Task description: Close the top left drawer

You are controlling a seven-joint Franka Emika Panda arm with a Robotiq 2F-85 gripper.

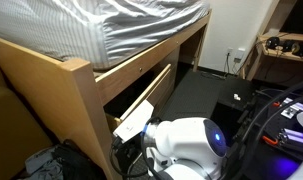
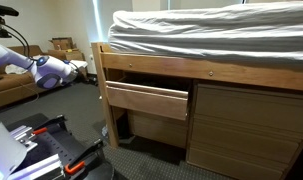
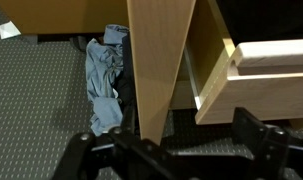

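Observation:
The top left drawer is pale blond wood and stands pulled out of the bed frame under the rail. It shows in both exterior views, and its front corner shows at the right of the wrist view. My gripper is open and empty, high over the dark carpet. It faces the bed's corner post, with the drawer corner just to the right of that post. In an exterior view my arm reaches in from the left, short of the drawer. The gripper touches nothing.
A mattress with striped sheets lies on the bed frame. A blue cloth is crumpled on the floor by the post. A closed wooden panel is beside the drawer. A brown sofa and a desk with gear stand nearby.

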